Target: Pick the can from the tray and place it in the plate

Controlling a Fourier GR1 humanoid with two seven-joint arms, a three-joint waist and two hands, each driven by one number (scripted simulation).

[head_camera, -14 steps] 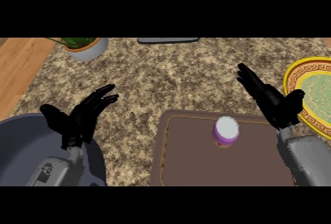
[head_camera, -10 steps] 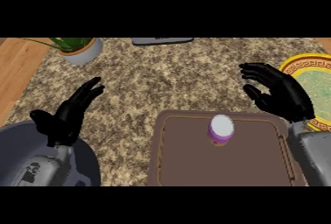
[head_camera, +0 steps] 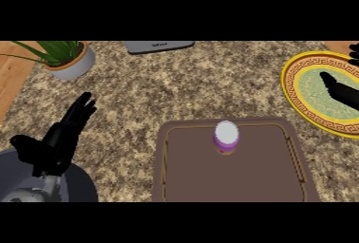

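A purple can (head_camera: pixel 226 138) with a white top stands upright on the brown tray (head_camera: pixel 231 180), near the tray's far edge. At the right edge lies the yellow-rimmed plate (head_camera: pixel 300 97) with a green centre. My right hand (head_camera: pixel 340 92) shows only partly at the right edge, over the plate and well to the right of the can; its fingers are cut off by the view's edge. My left hand (head_camera: pixel 60 137) rests open at the lower left, fingers straight, far from the tray.
A potted plant (head_camera: pixel 67 58) stands at the back left. A grey flat object (head_camera: pixel 158 46) lies at the counter's far edge. Wooden flooring shows past the counter's left edge (head_camera: pixel 10 80).
The view has shifted, so the tray and can sit more central. My right hand has moved right, out over the plate and partly out of view. The can has stayed on the tray.
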